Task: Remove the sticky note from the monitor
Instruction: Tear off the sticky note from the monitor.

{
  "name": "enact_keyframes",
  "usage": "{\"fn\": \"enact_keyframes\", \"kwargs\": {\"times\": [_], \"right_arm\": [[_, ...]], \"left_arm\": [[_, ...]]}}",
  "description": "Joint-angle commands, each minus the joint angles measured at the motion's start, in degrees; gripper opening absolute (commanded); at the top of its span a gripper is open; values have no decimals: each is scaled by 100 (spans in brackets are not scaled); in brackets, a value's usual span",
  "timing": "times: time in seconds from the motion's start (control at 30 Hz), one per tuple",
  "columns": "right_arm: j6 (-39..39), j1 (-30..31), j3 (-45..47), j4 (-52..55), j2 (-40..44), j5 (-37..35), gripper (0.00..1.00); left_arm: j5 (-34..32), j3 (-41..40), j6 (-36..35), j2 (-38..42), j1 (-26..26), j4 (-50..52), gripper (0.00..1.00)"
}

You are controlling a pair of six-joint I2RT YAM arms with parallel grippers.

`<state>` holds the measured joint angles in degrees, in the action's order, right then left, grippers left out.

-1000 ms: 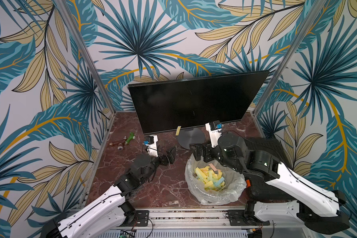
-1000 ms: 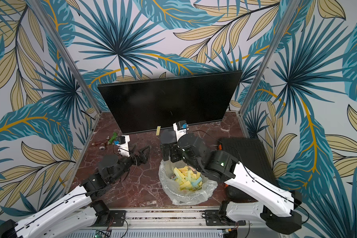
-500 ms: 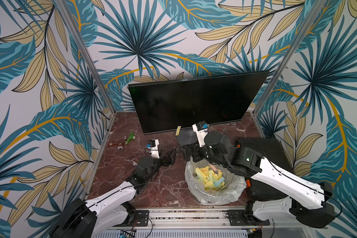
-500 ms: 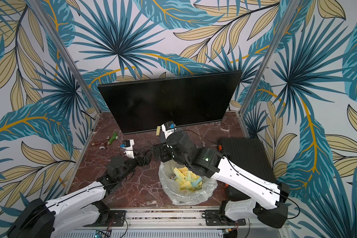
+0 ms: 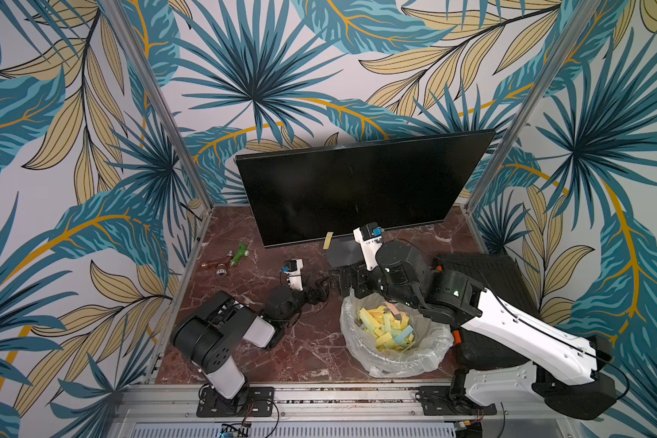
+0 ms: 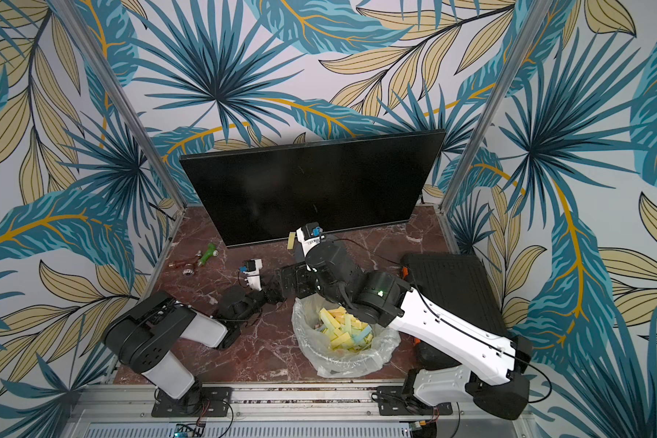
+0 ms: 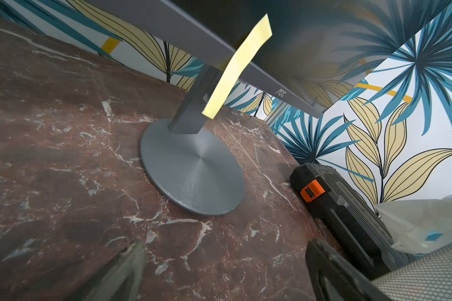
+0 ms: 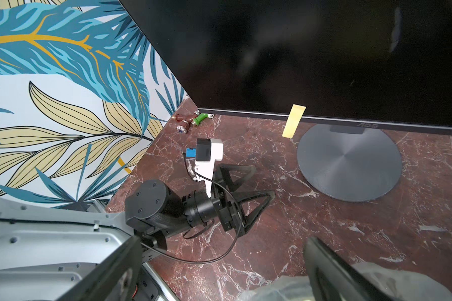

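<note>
The monitor [image 5: 357, 182] has a glossy black screen, its round foot [image 7: 193, 169] is brushed grey metal with a radial sheen, the sticky note [image 7: 235, 67] is thin matt yellow paper, the tabletop [image 5: 312, 341] looks like smooth veined marble, the bag [image 5: 429, 352] is crinkled clear plastic, and the ribbed box [image 7: 350, 216] is matt black plastic.

A clear bag [image 5: 429, 354] sits on the red-brown table [image 5: 308, 347], full of yellow, green and blue paper bits [image 5: 385, 328]. A black box [image 5: 486, 269] lies beside it. A small green thing [image 5: 239, 253] lies well apart.
</note>
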<state>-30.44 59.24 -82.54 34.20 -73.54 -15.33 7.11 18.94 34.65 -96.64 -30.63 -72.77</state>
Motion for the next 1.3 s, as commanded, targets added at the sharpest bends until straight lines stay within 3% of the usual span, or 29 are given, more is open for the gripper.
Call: {"fn": "enact_keyframes", "kwargs": {"times": [0.0, 0.57, 1.27], "right_arm": [[-58, 9, -139, 99, -10, -61, 100], [-76, 8, -211, 425, -22, -149, 99], [-137, 8, -213, 558, -26, -180, 99]], "left_arm": [[181, 376, -303, -215, 40, -798, 100], [300, 1342, -643, -1178, 154, -793, 99], [718, 1906, -369, -1403, 434, -799, 78]]}}
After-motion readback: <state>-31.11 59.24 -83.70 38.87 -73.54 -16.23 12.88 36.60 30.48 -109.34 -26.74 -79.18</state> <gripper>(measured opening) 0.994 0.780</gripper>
